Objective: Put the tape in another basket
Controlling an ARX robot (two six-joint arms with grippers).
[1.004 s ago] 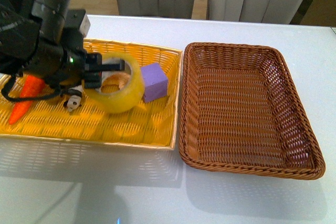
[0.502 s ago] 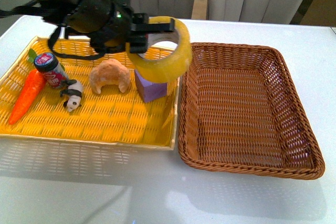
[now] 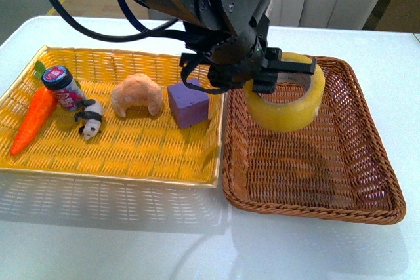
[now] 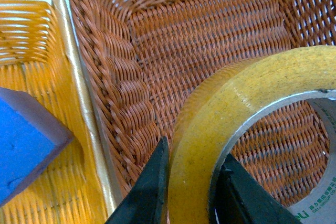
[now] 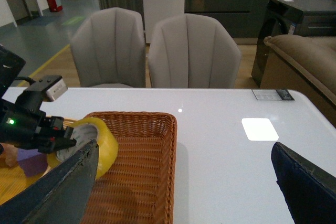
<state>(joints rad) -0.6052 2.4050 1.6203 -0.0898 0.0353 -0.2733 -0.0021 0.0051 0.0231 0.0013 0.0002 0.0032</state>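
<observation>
The yellowish tape (image 3: 287, 98) hangs in the air over the far left part of the brown wicker basket (image 3: 367, 181). My left gripper (image 3: 272, 75) is shut on the tape's wall, one finger outside and one inside the ring. The left wrist view shows the tape (image 4: 231, 114) pinched between the two dark fingers (image 4: 152, 190), with the brown basket (image 4: 173, 51) below it. My right gripper (image 5: 184, 182) is open and high above the table, out of the front view; its camera sees the tape (image 5: 102, 142) and the basket (image 5: 142, 182) from the side.
A bright yellow basket (image 3: 164, 165) at the left holds a purple block (image 3: 187, 103), a croissant (image 3: 136, 94), a toy carrot (image 3: 34, 117), a small bottle (image 3: 60, 84) and a panda figure (image 3: 90, 119). Two grey chairs (image 5: 157, 51) stand behind the white table (image 3: 131, 240).
My left arm has carried the tape to the right, from above the yellow basket's right edge to over the brown basket, at about the same height.
</observation>
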